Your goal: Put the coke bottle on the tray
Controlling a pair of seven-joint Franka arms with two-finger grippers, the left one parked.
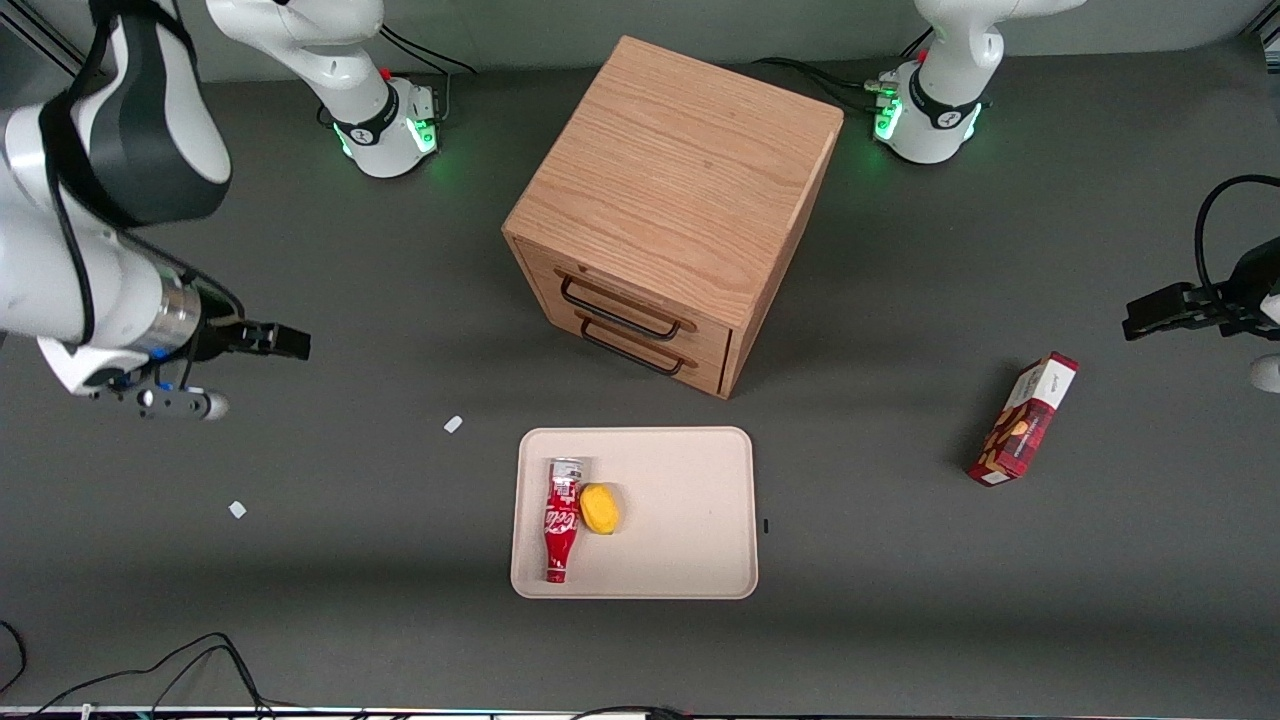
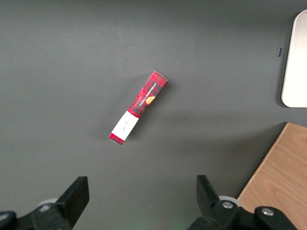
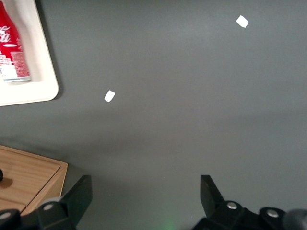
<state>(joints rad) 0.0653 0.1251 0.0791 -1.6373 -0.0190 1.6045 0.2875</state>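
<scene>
One coke bottle [image 1: 562, 520] lies on the tray [image 1: 690, 470], well apart from the spread, empty hand [image 3: 146, 203].

Dark grey tabletop [image 1: 300, 600] spreads evenly lit beneath me; an oak two-drawer cabinet [image 1: 680, 190] stands mid-table, white scraps [image 1: 453, 424] scattered nearby.

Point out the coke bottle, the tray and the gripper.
coke bottle [image 1: 561, 520]: front view, red body at the lettering.
tray [image 1: 690, 500]: front view, bare floor.
gripper [image 1: 285, 341]: front view, open, midway between fingertips, above table toward working arm's end.
</scene>
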